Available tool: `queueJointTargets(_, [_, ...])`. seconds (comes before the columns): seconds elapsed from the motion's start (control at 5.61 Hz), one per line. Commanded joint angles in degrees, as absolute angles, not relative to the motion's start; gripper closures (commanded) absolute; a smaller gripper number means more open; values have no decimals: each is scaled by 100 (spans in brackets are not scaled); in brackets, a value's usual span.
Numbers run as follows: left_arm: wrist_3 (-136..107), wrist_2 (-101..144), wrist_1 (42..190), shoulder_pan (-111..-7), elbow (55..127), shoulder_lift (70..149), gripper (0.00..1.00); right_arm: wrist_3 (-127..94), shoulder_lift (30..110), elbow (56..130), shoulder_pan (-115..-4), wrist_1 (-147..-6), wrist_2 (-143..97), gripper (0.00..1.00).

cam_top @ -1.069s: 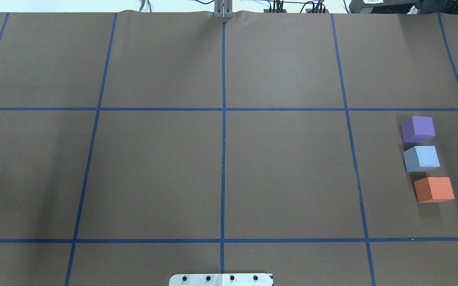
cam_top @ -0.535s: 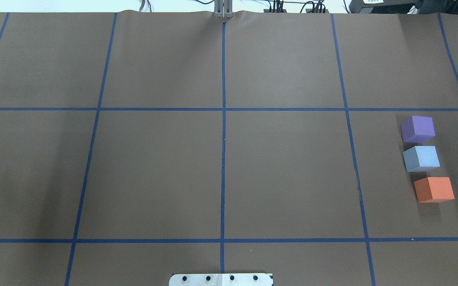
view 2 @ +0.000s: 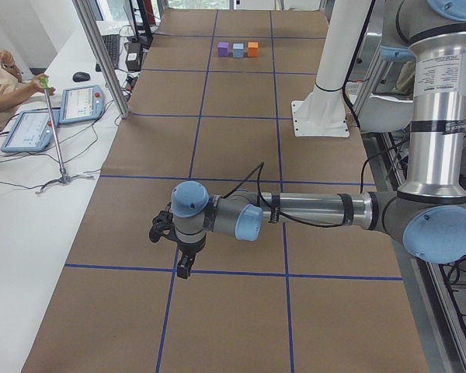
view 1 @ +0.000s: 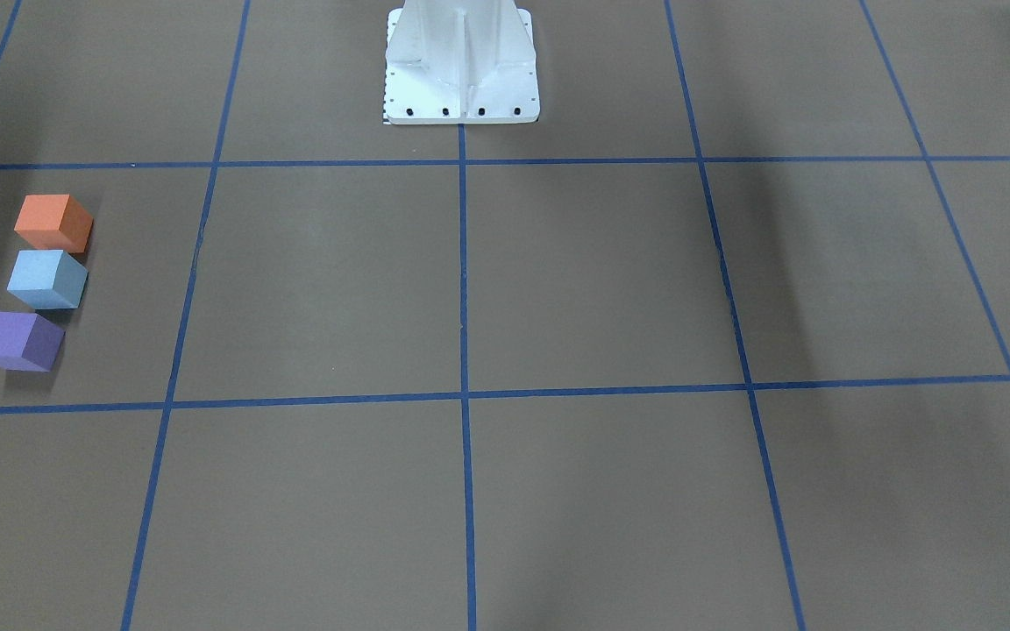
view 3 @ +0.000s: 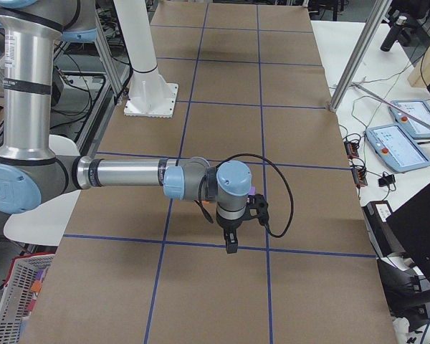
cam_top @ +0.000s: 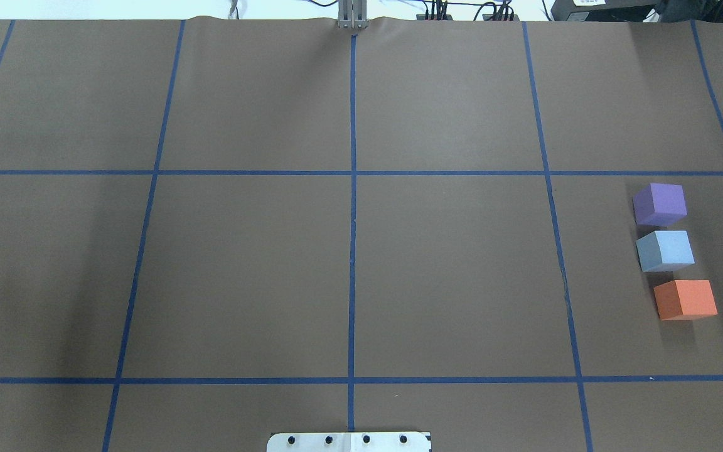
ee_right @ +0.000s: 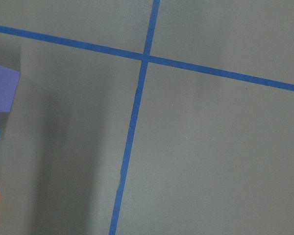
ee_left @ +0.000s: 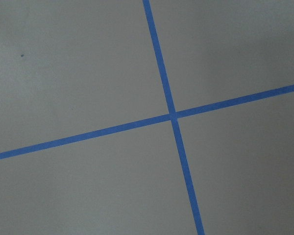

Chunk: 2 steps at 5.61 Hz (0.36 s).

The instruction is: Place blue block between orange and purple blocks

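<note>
Blue block sits between purple block and orange block, close to both. Right gripper hangs near them and left gripper hangs well apart. I cannot tell whether either claw is open. A low sweep by the right arm could scatter the row.

overhead view | last 1.1 s | change: none visible, nothing has moved

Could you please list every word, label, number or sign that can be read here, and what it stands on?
No text is legible in any view.
Print on the left arm: too small to read.
Print on the right arm: too small to read.
Screens of the tablets: blurred.
No markings show on the orange block, blue block or purple block.
</note>
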<state>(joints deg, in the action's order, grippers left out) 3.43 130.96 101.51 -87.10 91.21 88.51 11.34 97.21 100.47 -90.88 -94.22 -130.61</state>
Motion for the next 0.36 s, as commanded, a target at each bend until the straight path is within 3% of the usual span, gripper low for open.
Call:
queueJointTargets(0.0, [343, 13096, 10160, -8710, 9123, 8859, 0, 1134, 9721, 10046, -9088, -9422, -13061, 0])
queueJointTargets(0.18, [334, 13096, 10195, -8710, 9114, 8851, 0, 1134, 9721, 10046, -9088, -9422, -13061, 0])
